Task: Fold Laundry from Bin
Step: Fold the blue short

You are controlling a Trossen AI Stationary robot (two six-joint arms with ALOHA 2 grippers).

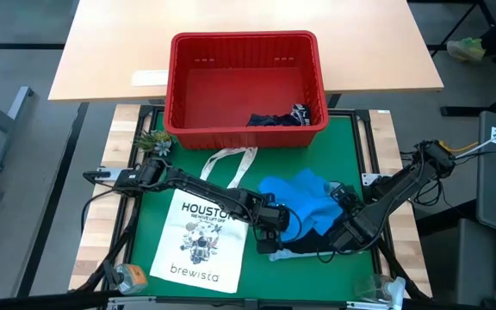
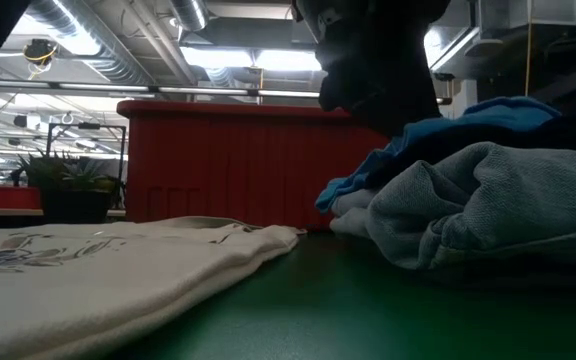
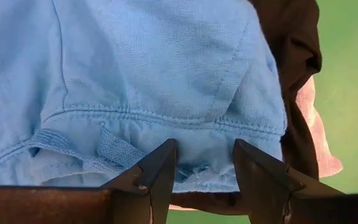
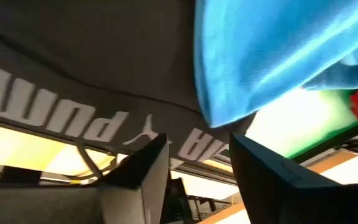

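The bright blue garment (image 1: 304,202) is heaped on the green worktop (image 1: 351,146), between both arms. The left gripper (image 1: 269,226) is spread at its hem; the right gripper (image 1: 344,226) is parted too, gripping nothing. The left is nearer. A dark garment (image 1: 278,119) remains in the red bin (image 1: 179,86) — a tote bag (image 1: 198,232) lies beside.

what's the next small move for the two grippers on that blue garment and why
Probably close the left gripper on the bright blue garment: its fingers stand apart with the hem right between them. The right gripper also shows a gap between its fingers, under a dark garment with a lettered waistband, so nothing looks gripped yet and the pile is bunched on the green mat.
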